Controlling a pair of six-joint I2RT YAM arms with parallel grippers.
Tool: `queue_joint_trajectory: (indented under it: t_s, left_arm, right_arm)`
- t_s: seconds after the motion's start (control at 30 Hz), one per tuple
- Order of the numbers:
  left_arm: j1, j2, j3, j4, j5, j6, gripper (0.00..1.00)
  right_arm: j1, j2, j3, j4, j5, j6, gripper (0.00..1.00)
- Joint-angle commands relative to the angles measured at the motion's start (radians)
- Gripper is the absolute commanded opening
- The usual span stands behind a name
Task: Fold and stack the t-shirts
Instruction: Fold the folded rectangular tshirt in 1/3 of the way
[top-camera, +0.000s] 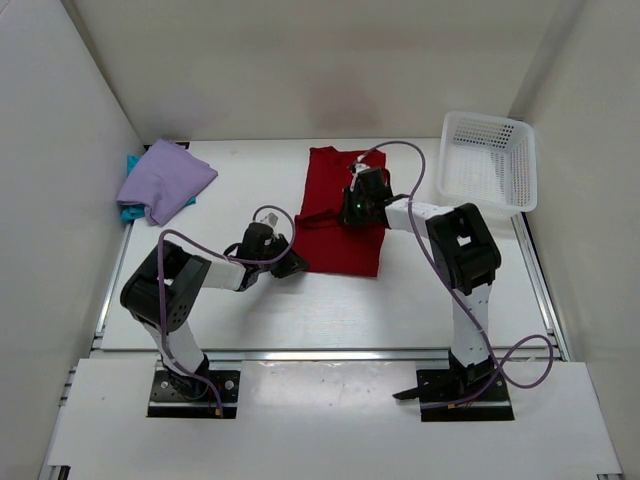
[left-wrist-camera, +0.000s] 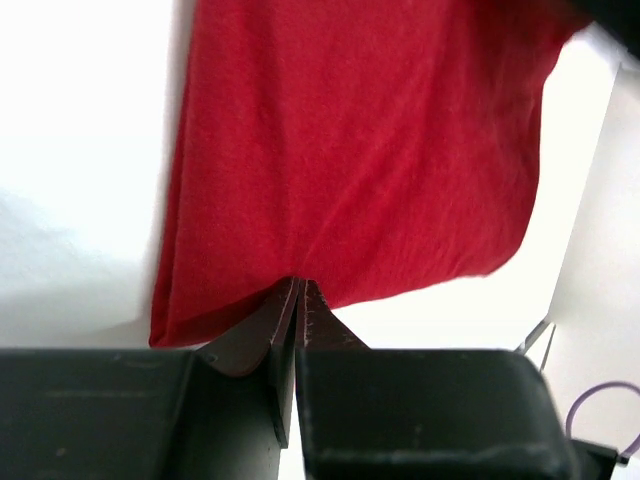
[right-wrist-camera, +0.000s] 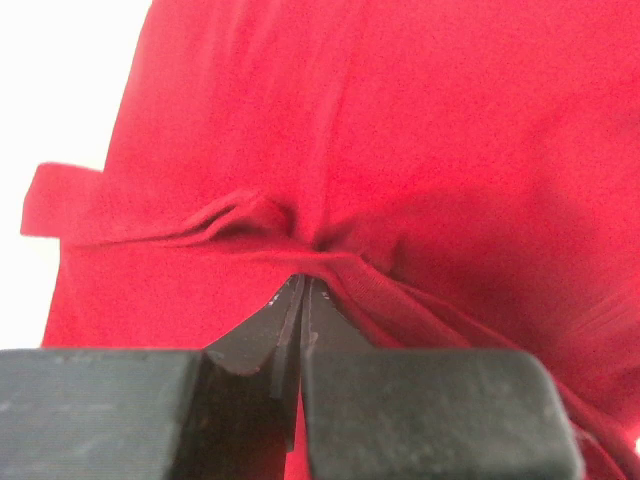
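At the near edge of the table (top-camera: 300, 320), toward six o'clock in the top view, the two arms reach inward. The left gripper (top-camera: 291, 265) sits at the seven o'clock corner of the red shirt (top-camera: 345, 225), its jaws drawn almost together and pinching the hem; the left wrist view shows what the overhead cannot, the thin edge of cloth puckering where the dark fingertips meet it, and the shirt spreading smooth and flat beyond. The red shirt lies at the middle of the table as a long rectangle, a soft matte knit, with a small flap jutting from its nine o'clock side; the right gripper (top-camera: 353, 207) rests on the shirt's farther half, jaws closed on a gathered ridge of fabric, and only the right wrist view shows the layered folds bunching at the tips. Farther off, at ten o'clock, the lavender shirt (top-camera: 166, 180) lies loosely folded over the teal shirt (top-camera: 131, 211), which shows only at the edges; at two o'clock stands the basket (top-camera: 488, 165), a rigid white plastic lattice with sloping walls.
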Motion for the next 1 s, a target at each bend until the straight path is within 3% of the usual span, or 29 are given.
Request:
queue_joint_trajectory:
  t_s: [0.0,0.13,0.23,0.37,0.43,0.6,0.83,0.97]
  left_arm:
    - [-0.043,-0.038,-0.048,-0.056,-0.005,0.008,0.14]
    - [-0.060,-0.066,-0.066,-0.064,0.005,0.011,0.14]
    - [-0.068,-0.110,-0.059,-0.084,0.005,0.020,0.14]
    - [-0.048,-0.187,-0.065,-0.101,0.008,0.018,0.16]
    - [-0.045,-0.218,-0.069,-0.106,0.011,0.023,0.17]
    - [-0.017,-0.285,-0.111,-0.124,0.003,0.028,0.19]
    - [0.012,-0.326,-0.167,-0.133,0.028,0.035,0.20]
    - [0.061,-0.368,-0.189,-0.167,0.028,0.070,0.23]
  right_arm:
    - [-0.056,0.022,0.110,0.048,0.077,-0.004,0.00]
    - [-0.081,0.006,0.224,-0.042,0.060,-0.024,0.00]
    - [-0.064,-0.106,0.129,-0.033,0.050,-0.032,0.00]
    - [-0.015,-0.269,-0.132,0.071,-0.047,0.028,0.00]
    - [0.026,-0.284,-0.198,0.079,-0.059,0.023,0.00]
    - [0.062,-0.173,-0.132,0.053,-0.148,0.022,0.00]
    - [-0.060,0.048,0.089,0.042,-0.251,0.082,0.00]
    - [-0.076,0.096,0.106,0.066,-0.302,0.111,0.00]
